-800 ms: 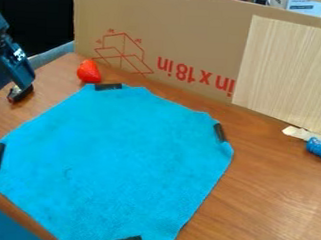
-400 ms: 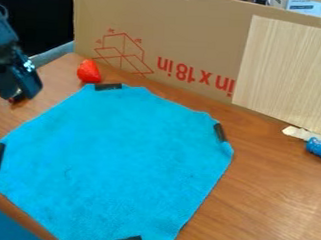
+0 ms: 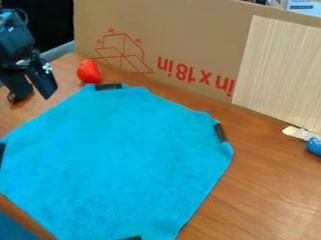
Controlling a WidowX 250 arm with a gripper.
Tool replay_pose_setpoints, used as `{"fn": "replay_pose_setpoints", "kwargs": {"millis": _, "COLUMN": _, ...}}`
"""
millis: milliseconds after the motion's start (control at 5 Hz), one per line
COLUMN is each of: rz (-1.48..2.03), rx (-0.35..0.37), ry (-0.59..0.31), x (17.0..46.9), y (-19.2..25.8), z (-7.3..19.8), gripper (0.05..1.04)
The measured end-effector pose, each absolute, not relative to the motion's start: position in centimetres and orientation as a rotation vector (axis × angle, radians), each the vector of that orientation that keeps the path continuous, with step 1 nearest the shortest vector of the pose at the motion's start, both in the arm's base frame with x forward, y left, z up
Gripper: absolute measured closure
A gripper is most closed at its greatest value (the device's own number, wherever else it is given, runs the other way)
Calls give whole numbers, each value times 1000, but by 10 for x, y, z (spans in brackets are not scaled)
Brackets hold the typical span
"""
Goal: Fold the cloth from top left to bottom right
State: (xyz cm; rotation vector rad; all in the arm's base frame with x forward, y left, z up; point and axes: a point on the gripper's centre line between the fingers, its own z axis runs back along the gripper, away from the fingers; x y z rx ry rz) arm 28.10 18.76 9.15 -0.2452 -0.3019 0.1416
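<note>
Black and empty, its fingers well parted, the gripper (image 3: 32,95) has turned and edged in from the left towards the cloth (image 3: 121,160), which has not moved, so the fold likely still wants a grasp at the top corner. The cloth lies flat and blue on the brown table (image 3: 273,197), dark strips (image 3: 108,86) at its corners, the strawberry (image 3: 89,72) near its top, with cardboard (image 3: 174,22) standing behind.

Cloth (image 3: 114,160) on the worktop (image 3: 273,202), cardboard (image 3: 187,33) behind it.
Strawberry (image 3: 88,72) between them, near the worktop's back left corner.
</note>
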Motion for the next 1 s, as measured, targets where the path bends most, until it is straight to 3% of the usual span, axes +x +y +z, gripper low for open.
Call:
{"fn": "replay_pose_setpoints", "kwargs": {"millis": 600, "rz": 131, "rx": -178, "ry": -388, "x": 337, "y": 194, "z": 83, "gripper": 84}}
{"fn": "replay_pose_setpoints", "kwargs": {"millis": 1000, "rz": 128, "rx": -169, "ry": -407, "x": 371, "y": 188, "z": 83, "gripper": 84}}
